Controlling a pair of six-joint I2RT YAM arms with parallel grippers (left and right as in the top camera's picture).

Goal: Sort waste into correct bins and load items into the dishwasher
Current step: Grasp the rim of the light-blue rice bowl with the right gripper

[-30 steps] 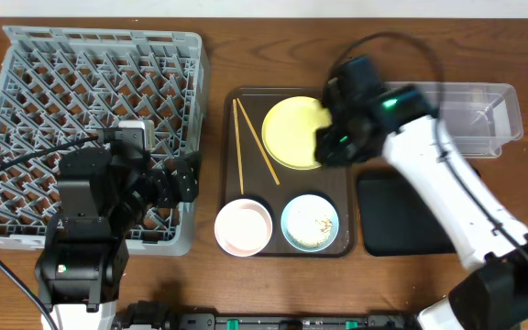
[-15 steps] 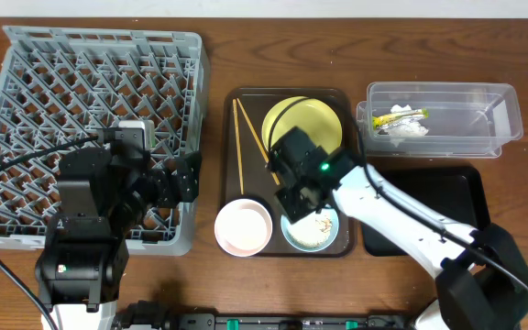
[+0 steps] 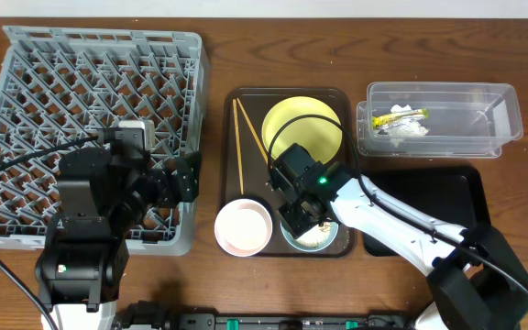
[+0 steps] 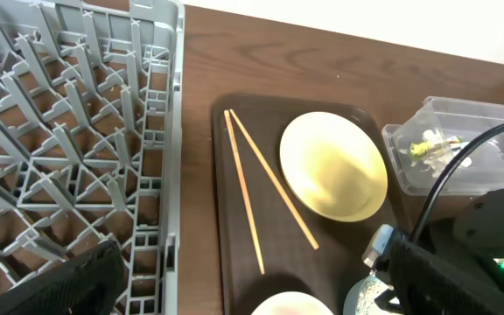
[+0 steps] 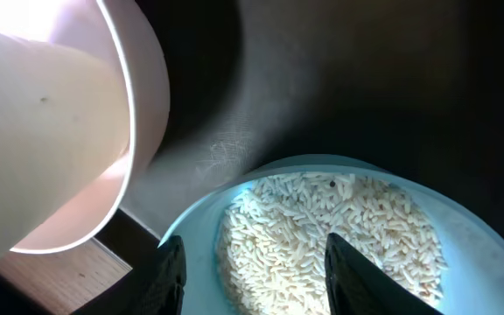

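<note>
Big grey plastic peg dish rack (image 3: 99,119) fills the bench's left side. On the dark brown serving tray (image 3: 257,188) the right gripper (image 5: 256,280) hangs over the light blue bowl (image 5: 462,227) at the tray's near right corner. Its jaws are spread partway, astride the rim, with beige food scraps (image 5: 322,227) below. Dumping scraps looks next: pinch that rim, lift level, carry to a bin. Left gripper (image 3: 181,179) idles, jaws spread wide. A second ago the right arm was up by the clear plastic tub (image 3: 466,115); now it's down here.
</note>
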